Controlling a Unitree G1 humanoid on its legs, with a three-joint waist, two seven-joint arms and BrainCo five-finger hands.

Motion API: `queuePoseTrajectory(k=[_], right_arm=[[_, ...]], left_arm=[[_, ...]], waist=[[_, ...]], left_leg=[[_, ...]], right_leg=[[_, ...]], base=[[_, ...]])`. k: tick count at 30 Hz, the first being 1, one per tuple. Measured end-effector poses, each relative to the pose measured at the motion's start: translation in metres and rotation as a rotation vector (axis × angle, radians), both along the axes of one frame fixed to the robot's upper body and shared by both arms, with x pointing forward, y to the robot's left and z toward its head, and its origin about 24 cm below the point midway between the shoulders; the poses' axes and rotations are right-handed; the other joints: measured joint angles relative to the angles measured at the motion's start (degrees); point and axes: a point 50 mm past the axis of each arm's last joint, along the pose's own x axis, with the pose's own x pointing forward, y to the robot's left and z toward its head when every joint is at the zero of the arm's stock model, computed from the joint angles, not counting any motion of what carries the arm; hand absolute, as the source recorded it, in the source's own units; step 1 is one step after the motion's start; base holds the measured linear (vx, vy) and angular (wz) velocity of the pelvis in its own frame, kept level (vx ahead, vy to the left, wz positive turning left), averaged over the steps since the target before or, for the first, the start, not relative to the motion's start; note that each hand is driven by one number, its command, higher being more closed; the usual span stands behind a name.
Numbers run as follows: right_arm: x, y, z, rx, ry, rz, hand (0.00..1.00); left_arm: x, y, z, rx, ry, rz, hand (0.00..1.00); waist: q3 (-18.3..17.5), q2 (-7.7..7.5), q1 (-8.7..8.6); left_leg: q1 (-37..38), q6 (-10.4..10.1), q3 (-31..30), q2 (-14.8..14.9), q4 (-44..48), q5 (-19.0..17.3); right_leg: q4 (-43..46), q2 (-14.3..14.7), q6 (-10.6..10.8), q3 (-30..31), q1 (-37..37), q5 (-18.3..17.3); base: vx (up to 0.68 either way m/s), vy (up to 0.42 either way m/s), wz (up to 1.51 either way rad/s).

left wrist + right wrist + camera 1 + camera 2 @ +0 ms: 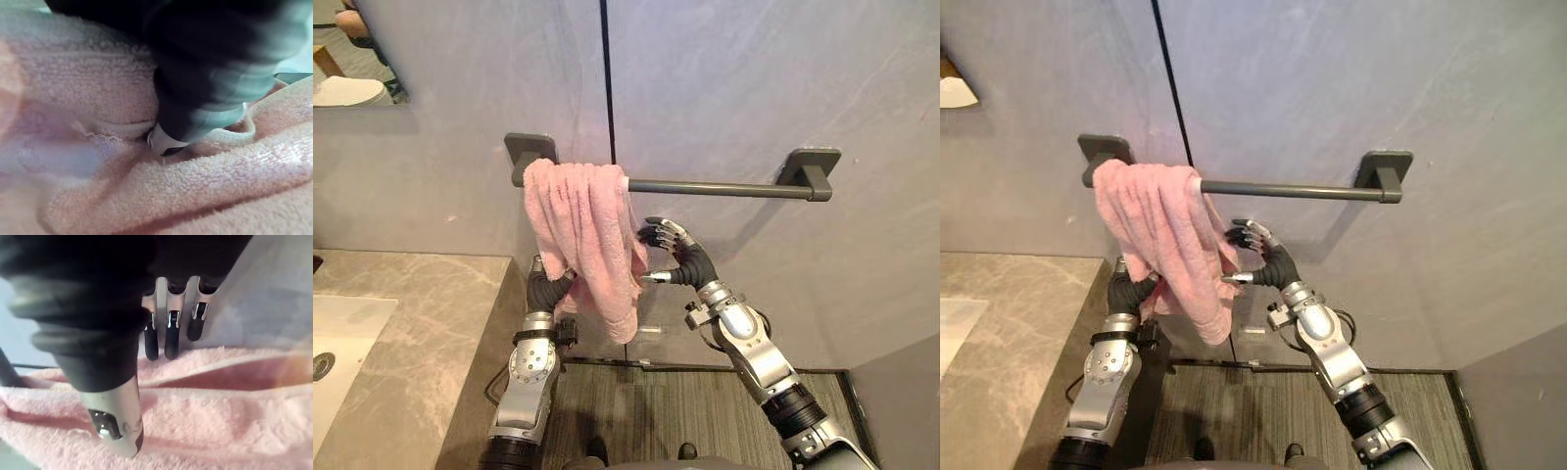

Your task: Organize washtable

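Observation:
A pink towel [587,230] hangs bunched over the left end of a dark towel bar [724,187] on the grey wall. My right hand [680,257] is at the towel's right edge, open, its fingers [170,335] bent and pointing in at the cloth's side and its thumb [117,426] lying against the front of the towel [220,421]. My left hand [548,287] reaches up from below and is buried behind the towel's lower folds. In the left wrist view its dark cover [205,73] presses into the pink cloth [98,107].
A marble counter [421,323] with a white sink [337,343] lies at the lower left, close beside my left arm. A mirror [352,59] is on the wall at the upper left. The right part of the bar is bare. Striped flooring [675,411] lies below.

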Motion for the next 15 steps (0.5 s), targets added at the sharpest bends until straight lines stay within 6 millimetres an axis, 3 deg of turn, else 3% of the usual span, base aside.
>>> queuePoseTrajectory(k=[4,5,15], right_arm=[[0.005,0.010,-0.002,0.017,0.022,0.023,0.00],[0.006,0.013,-0.002,0.021,0.030,0.029,1.00],[0.011,0.024,0.006,0.016,0.004,0.071,1.00]], left_arm=[[-0.003,0.001,-0.004,-0.004,0.016,0.001,1.00],[-0.003,0.001,-0.004,-0.005,0.018,0.002,1.00],[-0.003,-0.006,-0.006,-0.006,0.024,-0.028,1.00]], waist=[[-0.2,-0.34,0.19],[-0.3,-0.47,0.23],[-0.4,-0.69,0.51]], left_leg=[[-0.2,-0.2,-0.4,0.3,0.0,0.2],[-0.3,-0.2,-0.5,0.4,0.0,0.2],[-0.6,-0.3,-0.6,0.5,0.0,0.2]], right_leg=[[0.0,0.3,-0.1,-0.2,0.0,0.0],[0.0,0.4,-0.1,-0.3,0.0,0.0],[0.0,0.5,-0.1,-0.3,-0.2,0.0]], base=[[-0.03,-0.018,0.05],[0.00,0.000,0.00],[0.00,0.000,0.00]])
